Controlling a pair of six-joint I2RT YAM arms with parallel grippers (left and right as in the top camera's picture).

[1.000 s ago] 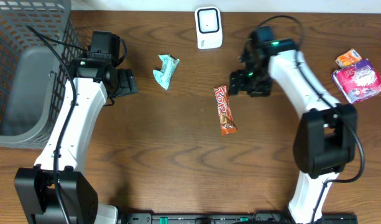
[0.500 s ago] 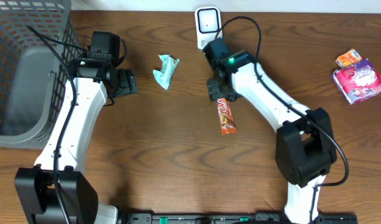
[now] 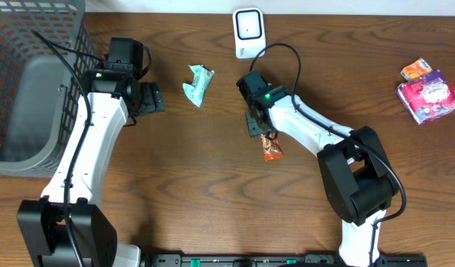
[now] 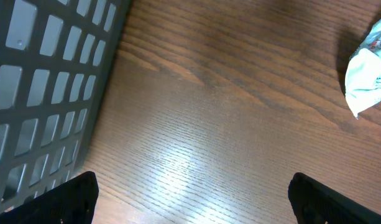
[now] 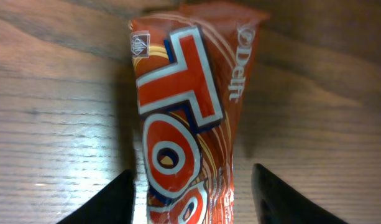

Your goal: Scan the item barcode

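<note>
Dark wood table (image 3: 212,193) holds the orange candy bar (image 5: 184,106) flat, short of the white scanner (image 3: 249,33). The right gripper (image 5: 193,186) straddles it, jaws parted and not pinching, and the left gripper (image 4: 190,199) hangs wide and empty. Its slick wrapper could slip or twist when squeezed, keeping the barcode hidden.

I have open table (image 3: 212,215) along the front edge. The basket (image 3: 41,30) blocks the left edge, the scanner (image 3: 249,33) the back.

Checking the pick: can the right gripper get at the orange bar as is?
Probably yes. The right gripper sits directly over the bar, one finger on each side, jaws open and not yet pressing it. Nothing else lies beside the bar to block the close.
</note>
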